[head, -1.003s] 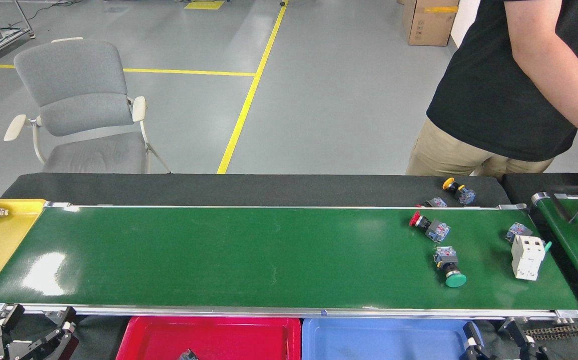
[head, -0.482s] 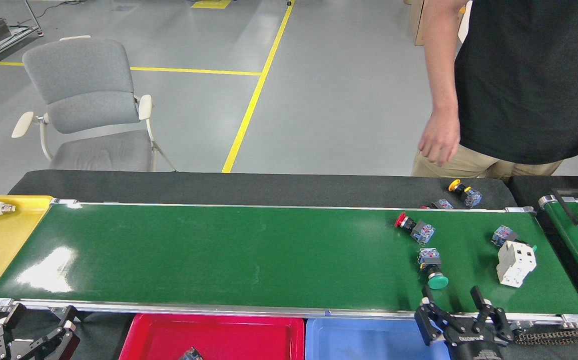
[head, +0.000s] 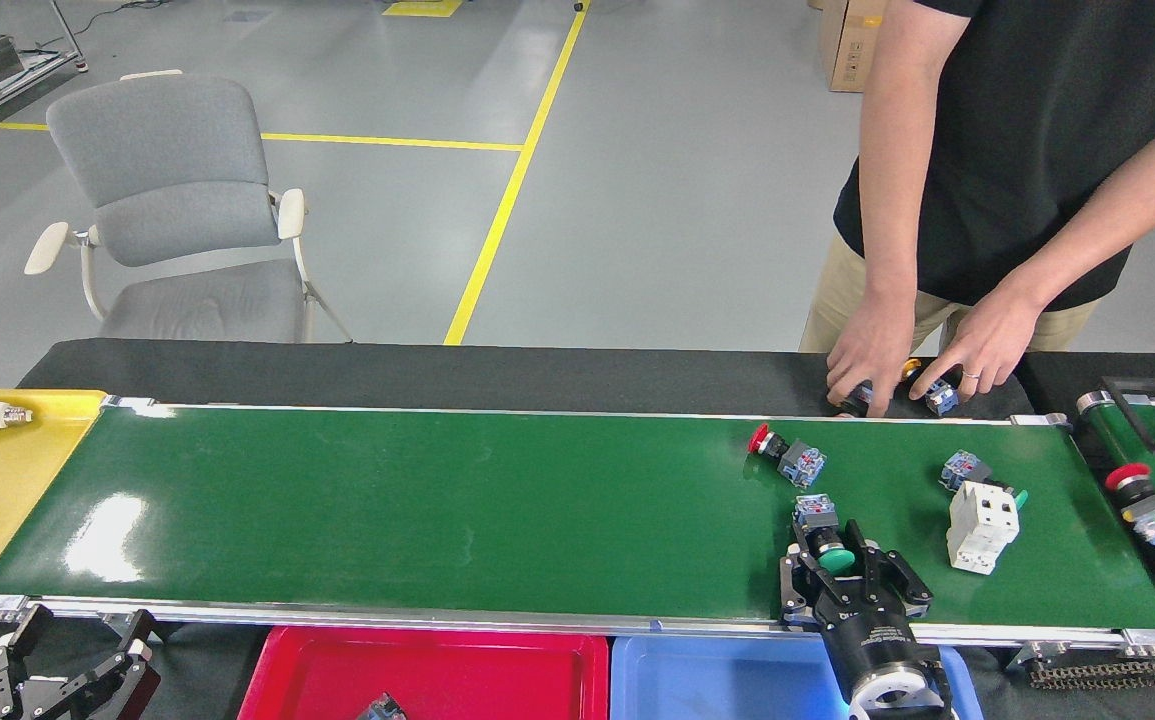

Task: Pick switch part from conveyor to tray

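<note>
The right gripper (head: 830, 570) reaches over the conveyor (head: 437, 500) near its right end, jaws closing around the green-capped switch part (head: 822, 535) lying close to the near rail. The left gripper (head: 47, 665) sits below the near-left corner, jaws apart, empty.

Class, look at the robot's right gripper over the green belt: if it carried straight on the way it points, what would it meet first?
Probably the green-capped switch part, which already sits between the closing fingers of the right gripper. Height above the conveyor is hard to judge.
</note>
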You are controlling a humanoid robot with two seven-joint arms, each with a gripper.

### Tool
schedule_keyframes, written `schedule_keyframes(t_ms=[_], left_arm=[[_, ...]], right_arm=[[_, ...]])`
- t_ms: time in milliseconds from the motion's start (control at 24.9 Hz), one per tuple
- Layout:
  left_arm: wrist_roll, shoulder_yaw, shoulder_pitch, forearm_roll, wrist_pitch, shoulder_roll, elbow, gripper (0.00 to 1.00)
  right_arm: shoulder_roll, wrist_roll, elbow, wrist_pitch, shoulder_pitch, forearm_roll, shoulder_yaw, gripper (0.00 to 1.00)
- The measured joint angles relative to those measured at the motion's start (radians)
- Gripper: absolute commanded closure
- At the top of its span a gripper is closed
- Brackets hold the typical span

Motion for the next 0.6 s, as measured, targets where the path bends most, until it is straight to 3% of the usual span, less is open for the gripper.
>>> schedule_keyframes(t_ms=[120,201,281,321,482,602], left_arm=[[0.000,0.000,0.000,0.000,0.000,0.000,0.000,0.00],[0.000,0.000,0.000,0.000,0.000,0.000,0.000,0.00],[0.000,0.000,-0.001,0.000,0.000,0.000,0.000,0.00],[0.000,0.000,-0.003,0.000,0.000,0.000,0.000,0.00],[0.000,-0.005,-0.007,0.000,0.000,0.000,0.000,0.00],[0.000,-0.018,-0.009,0.000,0.000,0.000,0.000,0.00]], right_arm=[[-0.030,-0.005,-0.080,-0.163,0.006,-0.010,0.050,0.94],[-0.030,-0.008,-0.123,-0.348,0.003,-0.022,0.060,0.81],[0.012,-0.011,-0.131,-0.535,0.000,-0.023,0.092,0.10],[0.046,-0.011,-0.129,-0.596,0.000,-0.021,0.121,0.01],[0.093,0.020,-0.039,-0.696,-0.018,-0.005,0.272,0.00],[0.096,0.026,-0.029,-0.695,-0.029,-0.011,0.278,0.00]])
